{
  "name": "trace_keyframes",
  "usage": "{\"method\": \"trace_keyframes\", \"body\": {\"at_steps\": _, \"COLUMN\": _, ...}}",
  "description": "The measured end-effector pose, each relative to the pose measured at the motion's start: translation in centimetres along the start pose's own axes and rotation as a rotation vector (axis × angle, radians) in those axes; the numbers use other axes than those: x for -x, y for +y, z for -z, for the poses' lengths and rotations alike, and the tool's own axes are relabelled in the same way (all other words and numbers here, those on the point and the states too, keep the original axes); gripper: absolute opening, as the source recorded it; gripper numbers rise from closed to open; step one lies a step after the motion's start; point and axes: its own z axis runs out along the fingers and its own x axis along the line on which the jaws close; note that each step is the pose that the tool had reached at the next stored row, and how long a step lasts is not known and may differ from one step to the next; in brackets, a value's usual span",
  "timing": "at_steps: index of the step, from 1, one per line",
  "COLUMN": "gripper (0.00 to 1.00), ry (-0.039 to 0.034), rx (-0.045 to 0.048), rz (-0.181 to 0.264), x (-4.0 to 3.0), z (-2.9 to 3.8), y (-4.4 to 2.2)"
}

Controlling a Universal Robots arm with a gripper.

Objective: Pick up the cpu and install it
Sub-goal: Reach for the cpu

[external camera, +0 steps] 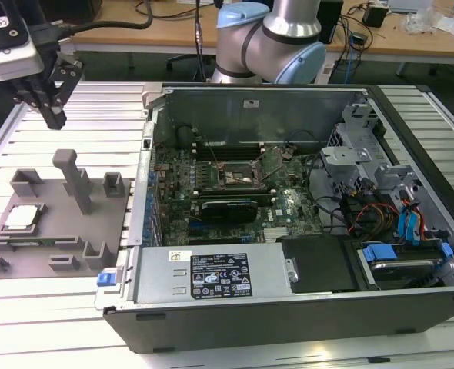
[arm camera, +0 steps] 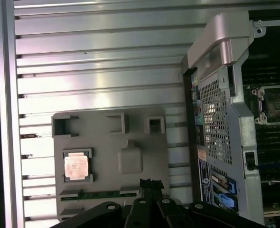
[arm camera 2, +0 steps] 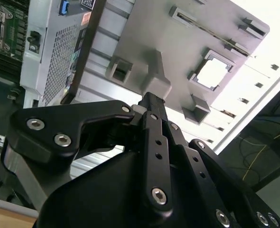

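Down from the claw (external camera: 55,119), pinched closed and empty, well apart, slightly toward the exterior view's left: the cpu (external camera: 23,217), flat, seated in the grey tray (external camera: 54,221).

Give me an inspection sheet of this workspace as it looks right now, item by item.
Surface: slotted metal table, carrying a grey tray and an open computer case.
Job's things: cpu lies flat in a pocket of the tray; the motherboard socket sits inside the case.
Clutter: grey posts and blocks stand on the tray.
Gripper: gripper shut, holding nothing, hangs in the air near the tray, apart from the cpu.
Cables: coloured wires inside the case, at the exterior view's right.
Surroundings: wooden desk behind the table.
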Motion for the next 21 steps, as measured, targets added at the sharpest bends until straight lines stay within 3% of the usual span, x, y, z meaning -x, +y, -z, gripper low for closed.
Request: {"method": "trace_keyframes", "body": {"at_steps": 21, "gripper": 0.11, "ry": 0.0000, "rx": 0.0000, "rz": 0.000, "x": -5.22, "z": -1.77, "y": -0.47}}
